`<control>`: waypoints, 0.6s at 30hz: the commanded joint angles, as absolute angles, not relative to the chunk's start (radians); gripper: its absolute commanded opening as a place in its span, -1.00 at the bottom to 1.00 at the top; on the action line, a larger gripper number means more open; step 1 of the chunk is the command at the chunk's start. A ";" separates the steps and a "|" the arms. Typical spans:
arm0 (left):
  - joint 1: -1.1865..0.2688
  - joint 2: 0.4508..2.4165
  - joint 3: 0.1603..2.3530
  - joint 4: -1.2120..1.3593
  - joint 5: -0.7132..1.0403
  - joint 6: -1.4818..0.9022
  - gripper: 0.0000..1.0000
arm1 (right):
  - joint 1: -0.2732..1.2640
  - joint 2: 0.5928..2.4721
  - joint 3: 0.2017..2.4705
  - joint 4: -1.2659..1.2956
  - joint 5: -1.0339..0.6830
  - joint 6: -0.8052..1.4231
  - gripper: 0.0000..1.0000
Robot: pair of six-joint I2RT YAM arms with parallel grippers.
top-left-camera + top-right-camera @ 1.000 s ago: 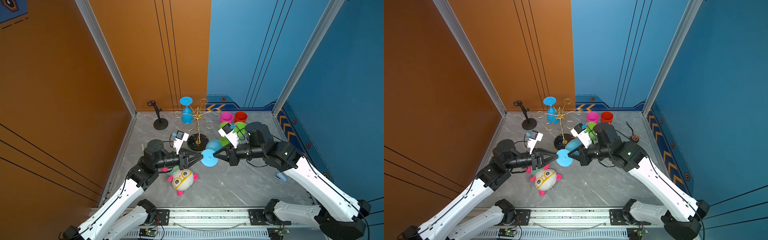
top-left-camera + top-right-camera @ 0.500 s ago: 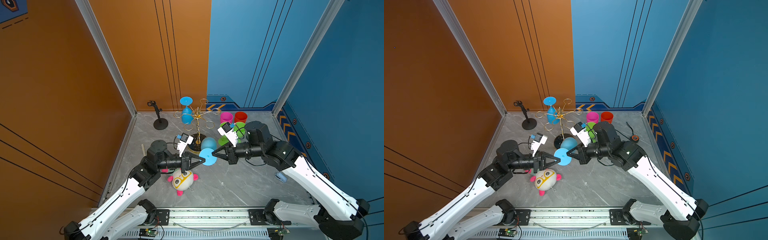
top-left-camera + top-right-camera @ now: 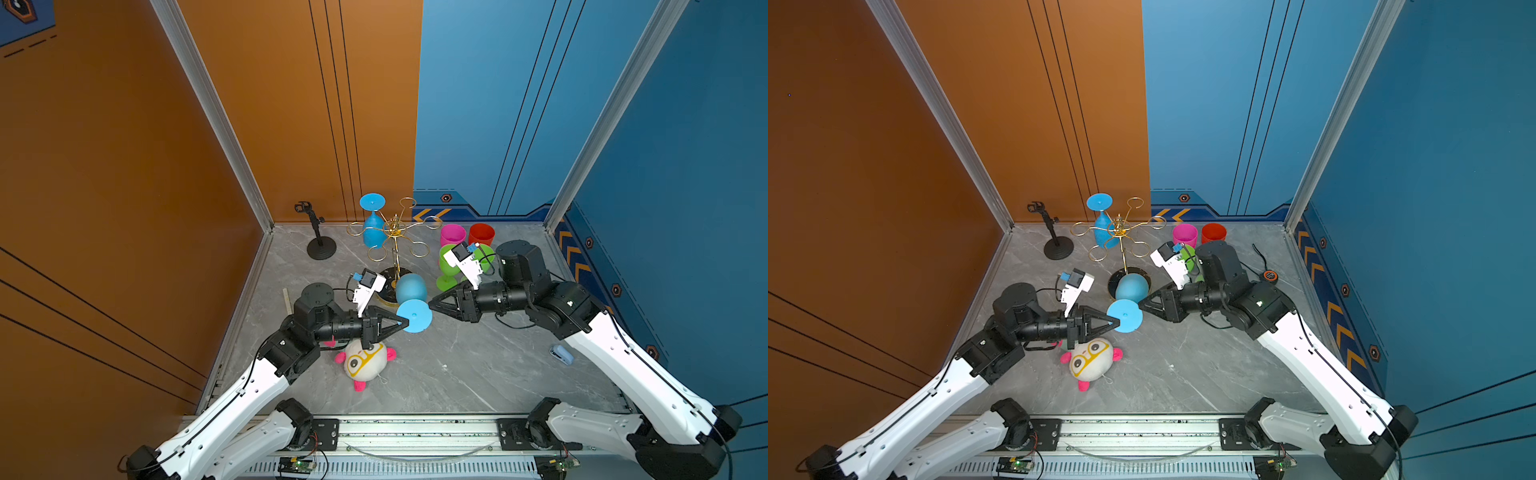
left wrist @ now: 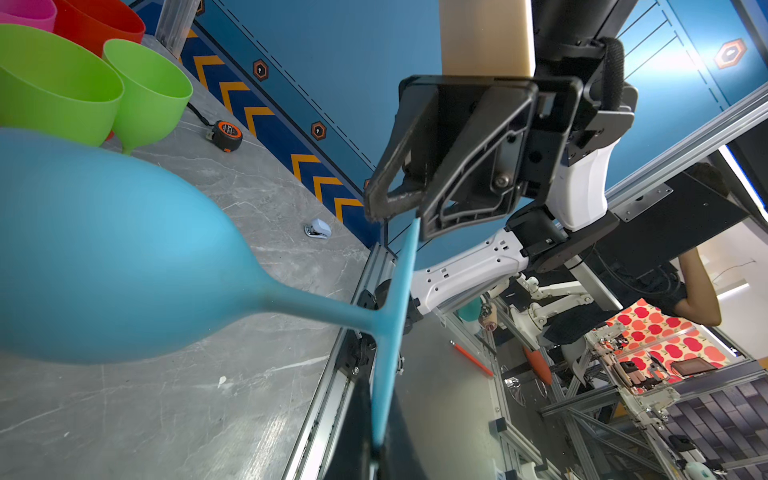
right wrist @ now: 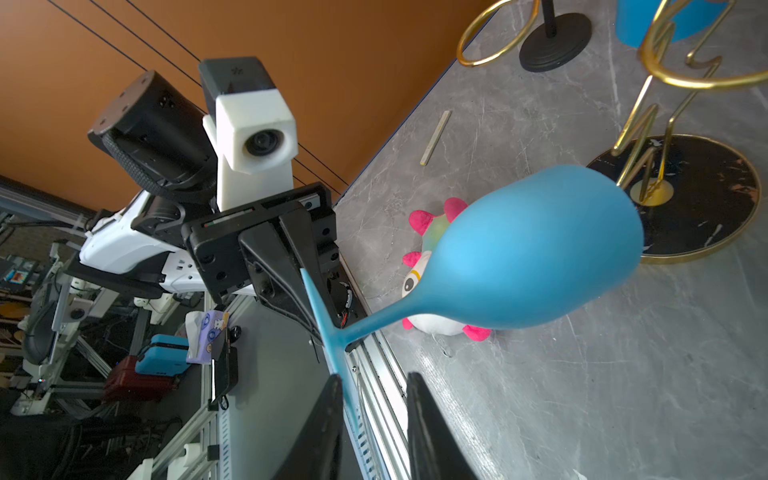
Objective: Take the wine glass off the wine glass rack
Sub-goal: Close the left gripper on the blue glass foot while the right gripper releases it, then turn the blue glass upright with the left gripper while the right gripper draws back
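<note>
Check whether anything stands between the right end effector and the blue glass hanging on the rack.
Yes. The held blue glass, its foot pinched in the left end effector, lies directly ahead of the right end effector, whose open jaws straddle that foot. Beyond it stand the rod and loops of the rack.

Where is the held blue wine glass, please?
Mid-table in both top views: the wine glass is held sideways, foot in the left gripper, right gripper opposite, just in front of the wine glass rack.

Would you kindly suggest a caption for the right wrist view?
Blue wine glass held sideways by its foot in the left gripper, right gripper with jaws parted around the foot.
</note>
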State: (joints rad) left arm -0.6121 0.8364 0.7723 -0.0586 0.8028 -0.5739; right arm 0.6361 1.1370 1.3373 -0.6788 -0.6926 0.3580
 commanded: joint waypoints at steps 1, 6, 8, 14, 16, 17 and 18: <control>-0.628 0.815 0.811 -0.178 0.759 -0.458 -1.00 | 0.597 1.101 1.319 -0.667 -0.740 0.383 -0.32; -0.666 0.783 0.836 -0.334 0.659 -0.339 -1.00 | 0.529 1.082 1.303 -0.667 -0.769 0.413 -0.10; -0.689 0.764 0.831 -0.357 0.616 -0.295 -1.00 | 0.505 1.082 1.294 -0.667 -0.782 0.430 0.09; -0.822 0.704 0.810 -0.415 0.376 -0.096 -1.00 | 0.463 1.109 1.282 -0.668 -0.788 0.473 0.33; -0.880 0.685 0.796 -0.414 0.291 -0.014 -1.00 | 0.451 1.123 1.284 -0.667 -0.791 0.485 0.38; -0.912 0.679 0.789 -0.414 0.246 0.025 -1.00 | 0.444 1.131 1.285 -0.668 -0.794 0.491 0.40; -0.940 0.674 0.785 -0.415 0.204 0.059 -1.00 | 0.439 1.138 1.287 -0.669 -0.799 0.497 0.41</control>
State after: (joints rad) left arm -0.8860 0.6937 0.8017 -0.3923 0.3840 -0.1104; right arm 0.4549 1.1175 1.2922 -0.6762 -0.7689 0.4656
